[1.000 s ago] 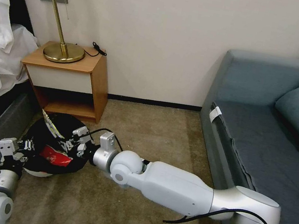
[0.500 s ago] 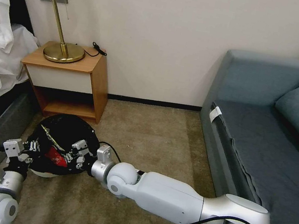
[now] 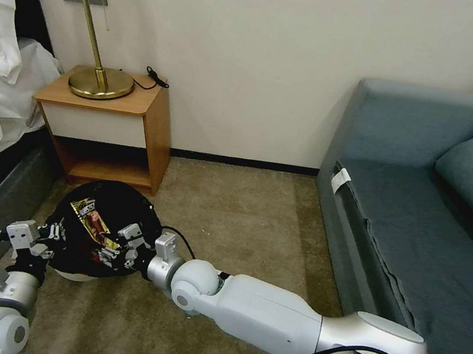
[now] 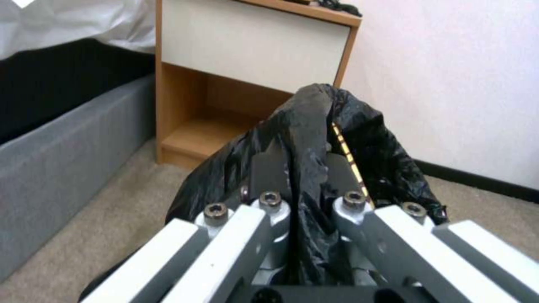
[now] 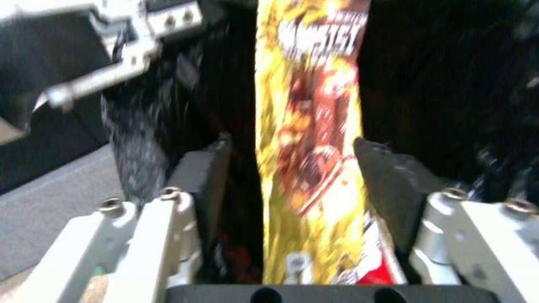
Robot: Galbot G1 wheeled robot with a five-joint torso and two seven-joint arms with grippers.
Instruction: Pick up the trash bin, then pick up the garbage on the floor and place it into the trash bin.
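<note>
Left gripper point(image 3: 56, 231) pinches the black bag at the near-left rim of the trash bin point(image 3: 99, 221), jaws closed on the plastic; I see the fold between the pads in the left wrist view. Bin sits tilted on the carpet point(image 3: 231, 212) in front of the nightstand point(image 3: 107, 126). Brown-gold snack wrapper point(image 3: 93, 221) lies inside the bin's mouth. Right gripper point(image 3: 121, 242) reaches over the near-right rim, jaws spread apart either side of the wrapper, not touching it.
</note>
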